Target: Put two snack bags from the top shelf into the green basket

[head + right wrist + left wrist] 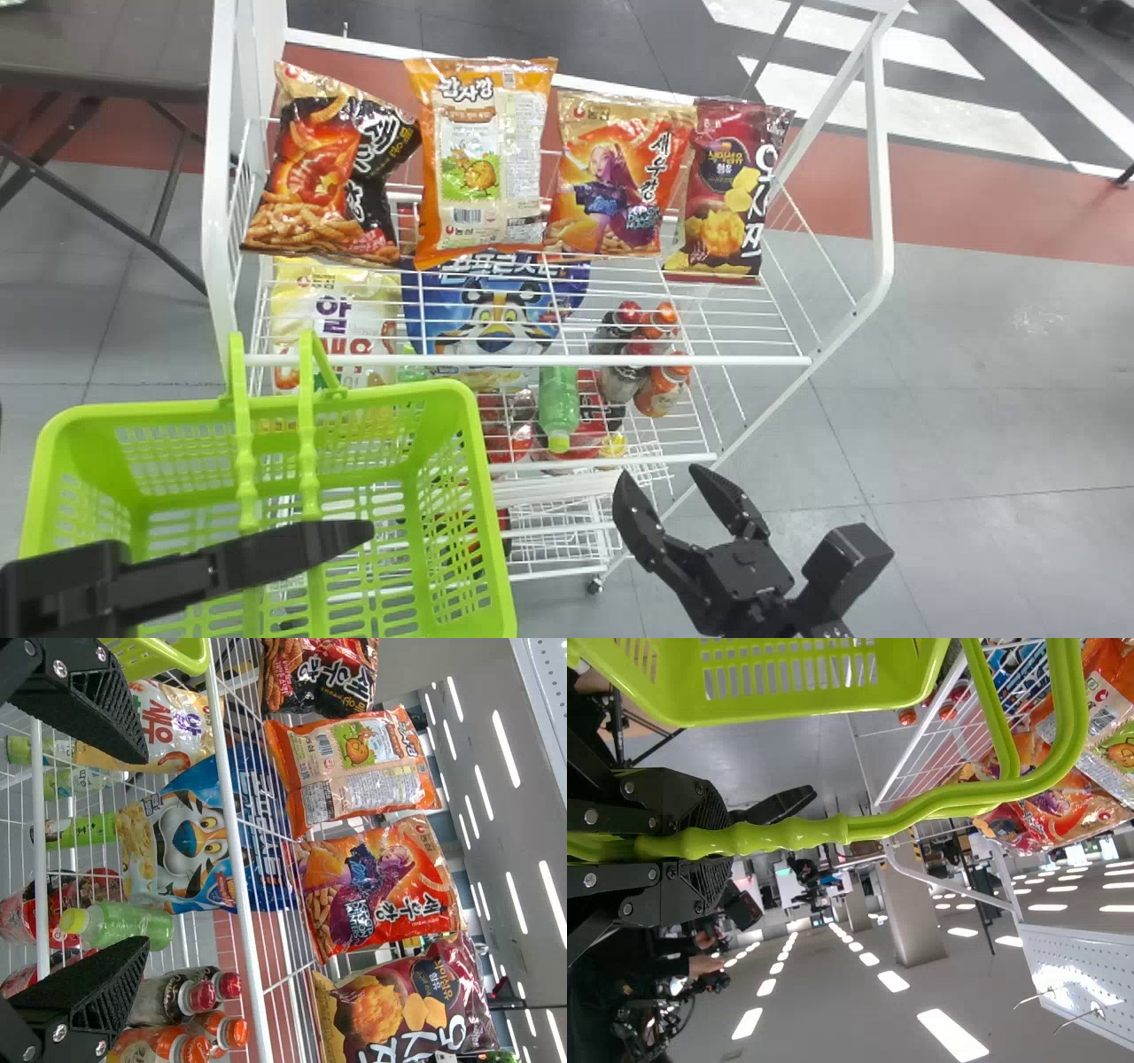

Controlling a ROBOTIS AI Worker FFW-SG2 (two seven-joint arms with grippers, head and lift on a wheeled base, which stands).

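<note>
With my right black two-fingered gripper open, the upright maroon snack bag lies ahead and above — my left black gripper clamps the green plastic basket handles.

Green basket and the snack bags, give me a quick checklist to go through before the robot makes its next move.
1. Left gripper on the basket handles: ok, closed on them.
2. Green basket opening upward: ok.
3. Nothing across the basket's opening: not ok, the raised handles cross above it.
4. Snack bags on the top shelf: ok, four are there.
5. Right gripper free: ok, fingers apart, nothing between them.
6. Which two bags are wanted: cannot tell.
</note>
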